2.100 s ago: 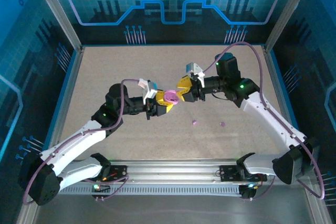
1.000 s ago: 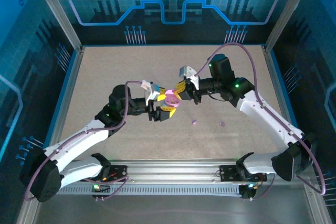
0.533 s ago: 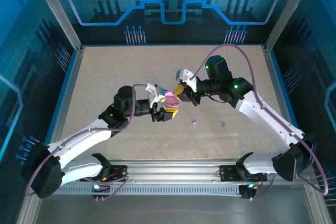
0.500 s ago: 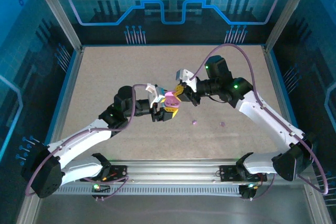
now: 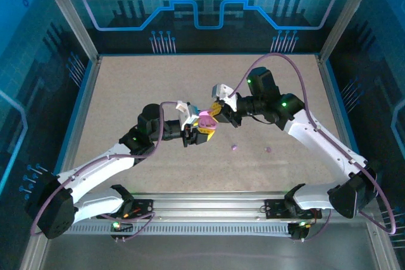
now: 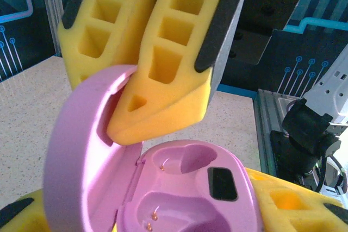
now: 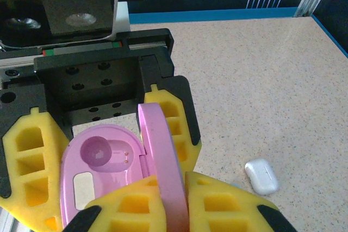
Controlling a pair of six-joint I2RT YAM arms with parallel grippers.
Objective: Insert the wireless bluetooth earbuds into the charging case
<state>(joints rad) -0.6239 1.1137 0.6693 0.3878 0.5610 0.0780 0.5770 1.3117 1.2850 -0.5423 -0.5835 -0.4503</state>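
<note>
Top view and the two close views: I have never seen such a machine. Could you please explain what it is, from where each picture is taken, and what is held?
These are two robot arms bolted at the near edge of the table, each ending in yellow jaws. The top view looks down on both: left arm, right arm. Each close picture comes from a camera on one wrist, seeing its own jaws at the bottom edge. Between the arms is an open pink case with empty sockets. The right jaws pinch its lid; the left jaws flank its base, though whether they grip I cannot tell. On the table lie a purple bud and a second bud.
</note>
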